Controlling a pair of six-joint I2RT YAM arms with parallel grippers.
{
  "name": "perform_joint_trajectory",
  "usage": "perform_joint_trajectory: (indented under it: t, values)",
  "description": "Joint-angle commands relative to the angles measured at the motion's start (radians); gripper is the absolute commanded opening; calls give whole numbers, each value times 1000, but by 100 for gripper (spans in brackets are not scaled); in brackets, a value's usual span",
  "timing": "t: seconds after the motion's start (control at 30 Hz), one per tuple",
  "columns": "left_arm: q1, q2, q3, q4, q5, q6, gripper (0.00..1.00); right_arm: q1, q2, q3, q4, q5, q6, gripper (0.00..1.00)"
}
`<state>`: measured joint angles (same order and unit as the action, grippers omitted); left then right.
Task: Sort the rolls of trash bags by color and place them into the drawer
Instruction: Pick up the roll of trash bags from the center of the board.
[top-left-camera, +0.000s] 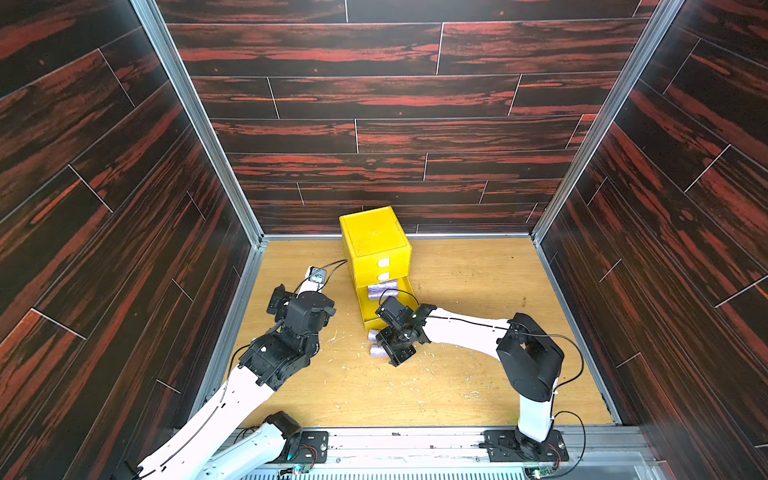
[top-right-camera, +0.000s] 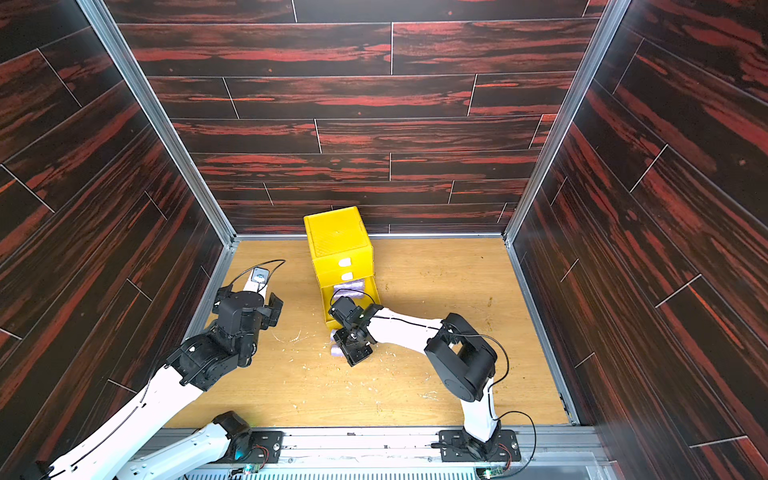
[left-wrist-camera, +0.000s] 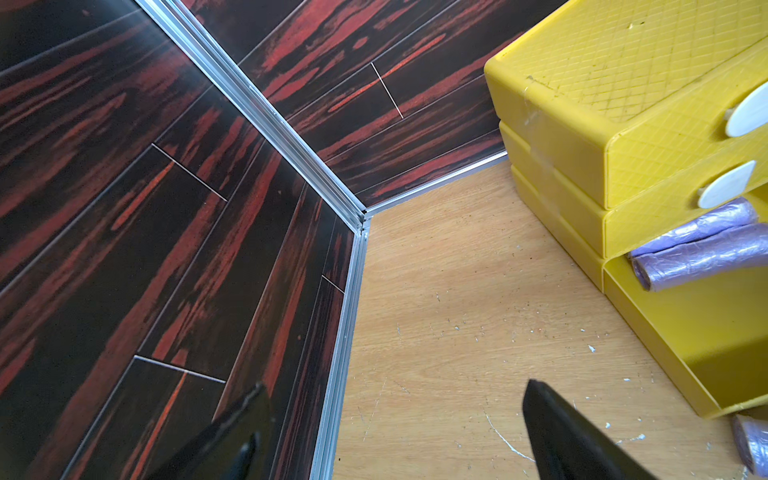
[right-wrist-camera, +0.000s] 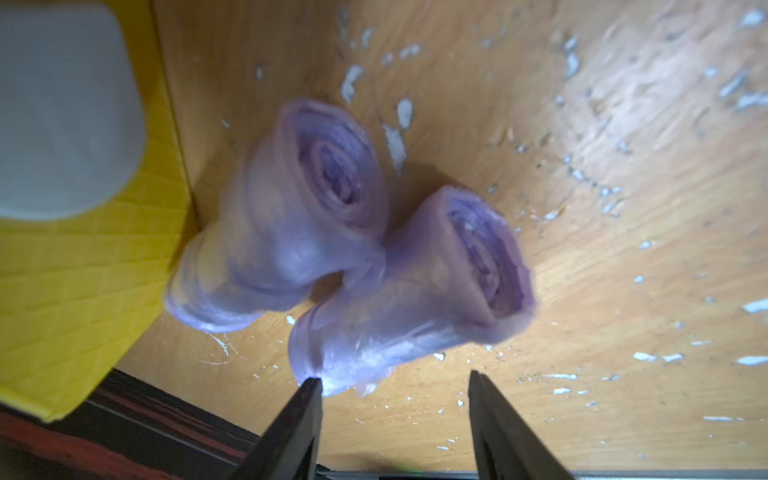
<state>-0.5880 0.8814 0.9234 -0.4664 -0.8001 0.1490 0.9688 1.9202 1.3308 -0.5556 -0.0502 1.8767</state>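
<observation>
tabletop (top-left-camera: 478, 386): scuffed wood; walls (top-left-camera: 374, 95): dark red-streaked planks; drawer (top-left-camera: 376, 245): at rear

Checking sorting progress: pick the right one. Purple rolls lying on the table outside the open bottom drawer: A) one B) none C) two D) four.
C: two purple rolls lie side by side on the table just in front of the yellow drawer.

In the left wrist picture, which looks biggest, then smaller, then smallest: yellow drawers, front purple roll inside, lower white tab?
1. yellow drawers
2. front purple roll, partly cut off by the edge
3. lower white tab
</observation>
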Motion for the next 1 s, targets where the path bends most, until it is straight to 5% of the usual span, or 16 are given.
perform_joint_trajectory:
  t: [0.0,0.6,0.97]
  values:
    - [5,-19,-14,11,7,-6,98,1,9,24,-57,39,20,60]
    - [6,-18,-17,10,18,-6,98,3,132,77,-116,26,12,57]
    - [5,-13,-18,9,23,-6,98,8,23,-5,-116,85,7,45]
